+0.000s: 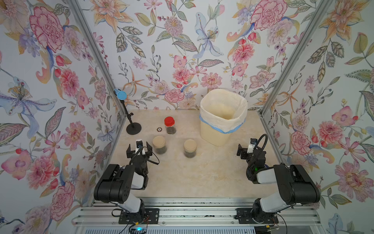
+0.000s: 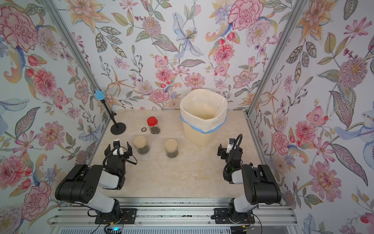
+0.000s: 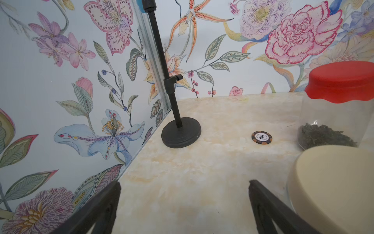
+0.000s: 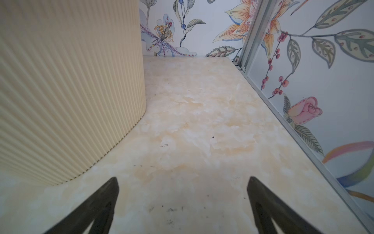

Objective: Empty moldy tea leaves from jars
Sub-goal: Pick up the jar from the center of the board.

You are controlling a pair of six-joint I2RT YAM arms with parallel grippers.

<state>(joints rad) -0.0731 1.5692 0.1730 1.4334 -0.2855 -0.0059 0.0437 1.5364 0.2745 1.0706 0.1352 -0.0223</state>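
Three clear jars stand on the marble table, each with dark tea leaves (image 3: pixel 323 137) at the bottom. The red-capped jar (image 1: pixel 169 125) (image 2: pixel 153 125) (image 3: pixel 334 105) is farthest back. One beige-lidded jar (image 1: pixel 159 144) (image 2: pixel 141 144) (image 3: pixel 332 182) stands just right of my left gripper (image 1: pixel 139 149) (image 2: pixel 118 149) (image 3: pixel 184 183), which is open and empty. The other beige-lidded jar (image 1: pixel 190 149) (image 2: pixel 171 149) stands mid-table. My right gripper (image 1: pixel 245 149) (image 2: pixel 224 150) (image 4: pixel 183 178) is open over bare table, with nothing between its fingers.
A cream ribbed bin (image 1: pixel 214 135) (image 2: pixel 197 137) (image 4: pixel 70 91) with a white liner stands at the back right, close to the right gripper. A black stand (image 1: pixel 133 128) (image 3: pixel 181 135) with a blue disc sits in the back left corner. A poker chip (image 1: pixel 159 129) (image 3: pixel 261 137) lies beside the red-capped jar.
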